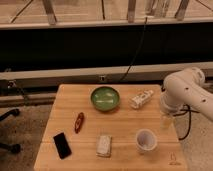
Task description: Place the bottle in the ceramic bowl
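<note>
Lying on its side on the table (122, 125), bottle (142, 99) just right of the ceramic bowl (105, 98), not touching it, gripper (167, 119) beyond the bottle at the table's right edge, grip state impossible to tell, white cup (145, 140) towards the front.

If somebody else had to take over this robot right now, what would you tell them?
Gripper: hangs below the white arm at the right edge of the table, to the right of the bottle and apart from it.
Bottle: lies on its side on the table, just right of the bowl.
Bowl: at the back middle of the table, nothing in it.
Done: nothing so far.
Left: grasp the bottle, carry it left over the bowl and set it inside.
</note>
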